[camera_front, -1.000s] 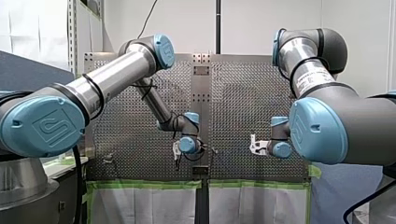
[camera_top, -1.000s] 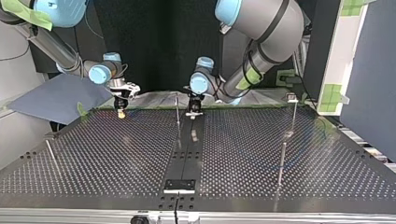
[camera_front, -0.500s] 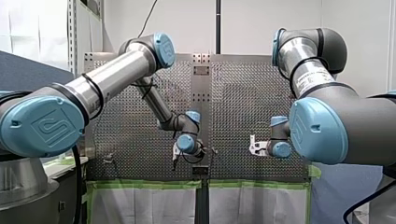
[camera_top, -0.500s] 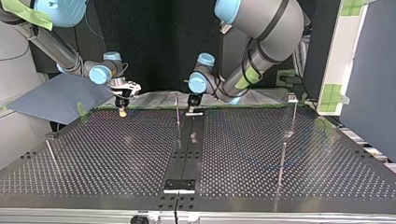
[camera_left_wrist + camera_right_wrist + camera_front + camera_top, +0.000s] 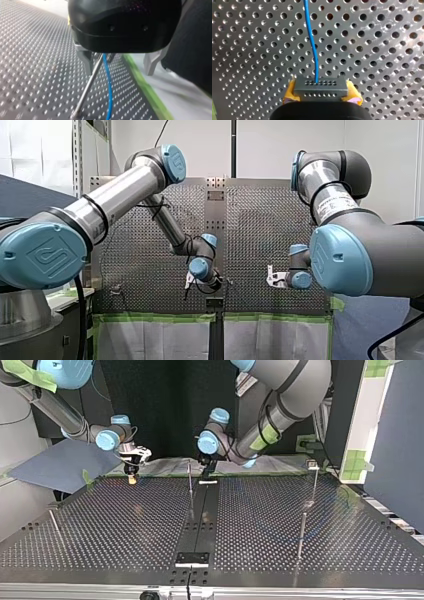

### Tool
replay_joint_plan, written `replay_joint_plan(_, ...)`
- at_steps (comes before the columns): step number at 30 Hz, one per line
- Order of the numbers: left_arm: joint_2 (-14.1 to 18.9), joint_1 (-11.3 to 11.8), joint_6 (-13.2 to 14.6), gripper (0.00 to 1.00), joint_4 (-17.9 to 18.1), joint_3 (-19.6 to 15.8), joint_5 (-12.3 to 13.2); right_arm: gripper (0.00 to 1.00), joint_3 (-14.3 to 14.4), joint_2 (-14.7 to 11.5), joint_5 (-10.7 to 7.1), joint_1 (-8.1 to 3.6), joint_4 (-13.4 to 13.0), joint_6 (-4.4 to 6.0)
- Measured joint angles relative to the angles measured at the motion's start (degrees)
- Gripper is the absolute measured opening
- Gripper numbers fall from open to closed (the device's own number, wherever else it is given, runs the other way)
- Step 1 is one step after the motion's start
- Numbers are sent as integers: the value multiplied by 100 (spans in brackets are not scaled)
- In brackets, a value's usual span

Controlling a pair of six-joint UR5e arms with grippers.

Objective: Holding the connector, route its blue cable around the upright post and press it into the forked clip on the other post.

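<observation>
Hands are hovering over the table (image 5: 125,270) in the front view: our left hand (image 5: 188,283) centre, our right hand (image 5: 270,276) right. In the left wrist view, we are straddling the upright post (image 5: 87,86) and blue cable (image 5: 109,87) with metal fingers (image 5: 86,62) spread. In the right wrist view, yellow pads (image 5: 290,93) are pinching the connector (image 5: 320,87), cable trailing ahead.

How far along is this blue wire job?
Done: my right claw grips the grey, hole-studded connector block between yellow pads. In hand: its thin blue cable runs beside the slim upright metal post, both between the open fingers of my left claw. Left: rounding the post, then clipping.
</observation>
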Motion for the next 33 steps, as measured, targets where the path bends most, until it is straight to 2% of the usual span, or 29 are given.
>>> replay_joint_plan(10,96,-268,15,100,87,-150,9,0,0,3,0,2,21,-2)
replay_joint_plan(18,121,-431,16,100,164,-175,-121,0,1,3,0,5,41,-2)
replay_joint_plan(33,122,-554,-7,100,179,-177,-206,0,0,6,0,2,35,17)
